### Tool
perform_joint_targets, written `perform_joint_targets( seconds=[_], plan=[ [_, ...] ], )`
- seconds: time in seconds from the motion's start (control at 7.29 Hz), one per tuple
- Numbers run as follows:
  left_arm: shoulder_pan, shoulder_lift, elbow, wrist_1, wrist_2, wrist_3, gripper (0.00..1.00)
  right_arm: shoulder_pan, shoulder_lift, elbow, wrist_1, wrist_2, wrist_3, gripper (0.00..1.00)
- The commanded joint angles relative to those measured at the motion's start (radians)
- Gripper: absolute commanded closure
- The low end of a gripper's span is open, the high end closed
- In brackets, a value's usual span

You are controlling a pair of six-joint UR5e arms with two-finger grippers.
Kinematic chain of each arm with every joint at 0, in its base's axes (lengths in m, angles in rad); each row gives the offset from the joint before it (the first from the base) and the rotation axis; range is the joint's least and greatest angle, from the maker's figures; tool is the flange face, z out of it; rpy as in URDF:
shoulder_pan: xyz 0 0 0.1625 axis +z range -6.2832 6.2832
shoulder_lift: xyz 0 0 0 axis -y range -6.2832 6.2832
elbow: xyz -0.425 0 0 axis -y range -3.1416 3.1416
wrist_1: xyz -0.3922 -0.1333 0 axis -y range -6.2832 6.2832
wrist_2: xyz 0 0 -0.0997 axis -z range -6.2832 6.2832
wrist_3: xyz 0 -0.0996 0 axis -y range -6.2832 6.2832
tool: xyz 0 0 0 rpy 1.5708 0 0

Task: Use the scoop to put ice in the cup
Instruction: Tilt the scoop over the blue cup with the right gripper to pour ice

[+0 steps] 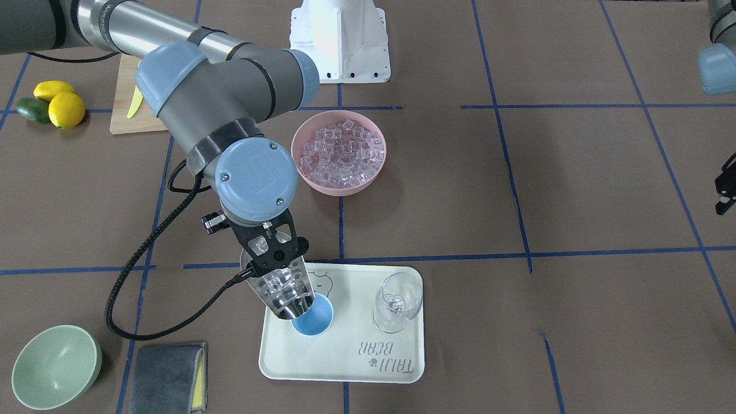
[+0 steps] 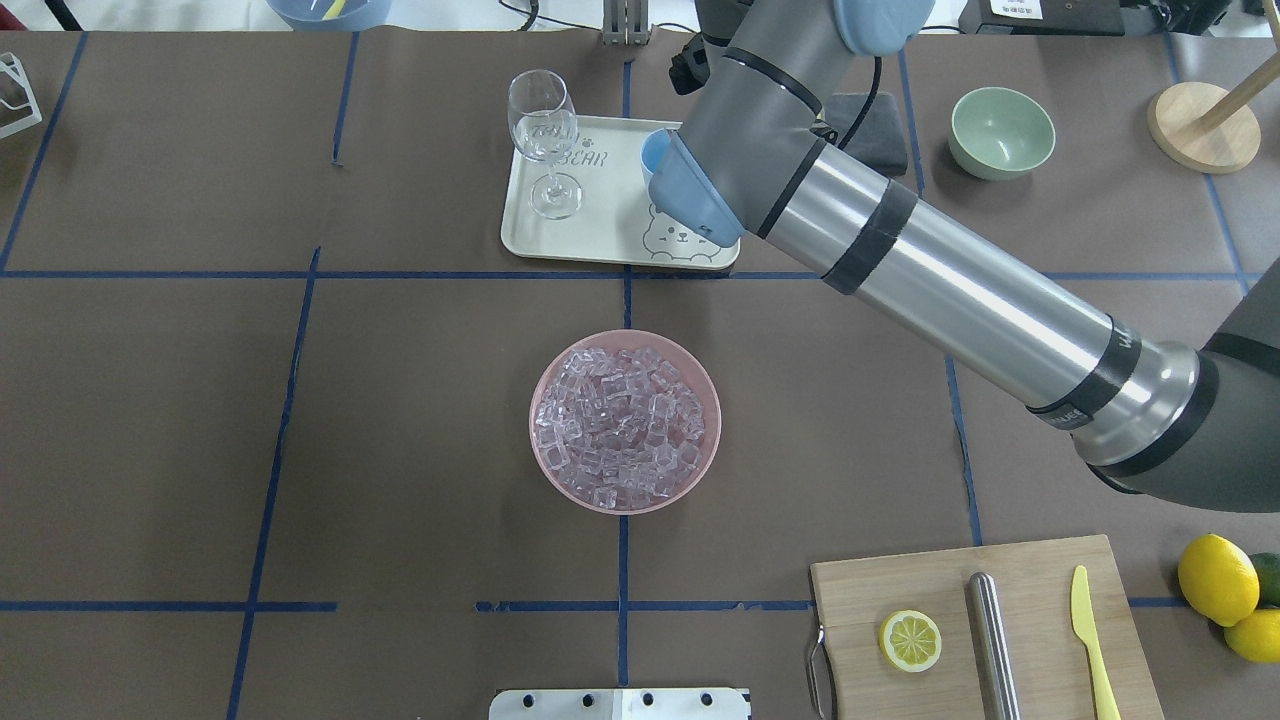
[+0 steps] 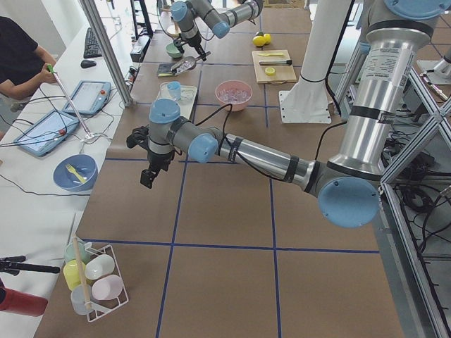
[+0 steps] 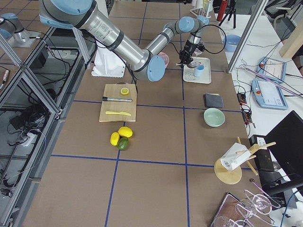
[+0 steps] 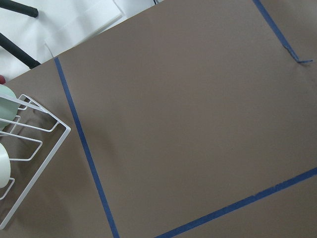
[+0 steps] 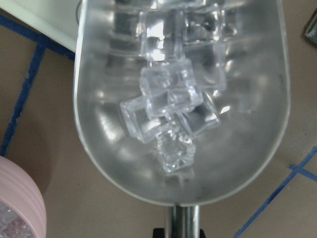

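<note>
Front-facing exterior view: right hand (image 1: 270,253) was clamped on the short tubular handle of the scoop (image 1: 283,290). The polished steel trough was tipped steeply. Its long axis ran from handle high on the robot's side to mouth low toward the operators' edge, with the lip at the rim of the cup (image 1: 316,319). The cup was smooth, round and light blue. It sat on a cream tray (image 1: 345,362) mid-length by that edge, beside a clear stemmed glass (image 1: 397,302). The front and right wrist views showed the load: glassy ice (image 6: 168,101) cubes bunched along the trough. Overhead, the arm hid the scoop. Left hand (image 3: 148,174) hung over the table near the robot's-left end; it was wide open.
</note>
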Motion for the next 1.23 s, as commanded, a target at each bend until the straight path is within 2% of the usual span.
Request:
perform_joint_targets(
  seconds=[0.0,0.27,1.1],
  plan=[
    [0.001,0.004,0.001,-0.001,0.0,0.005,0.0,-0.003,0.039,-0.03,-0.041,0.001,0.0,1.0],
    [0.001,0.004,0.001,-0.002,0.0,0.006,0.0,-0.005,0.097,-0.099,-0.086,0.003,0.0,1.0],
    [0.001,0.002,-0.001,-0.007,0.0,0.008,0.0,-0.031,0.101,-0.122,-0.183,0.038,-0.001,1.0]
  ],
)
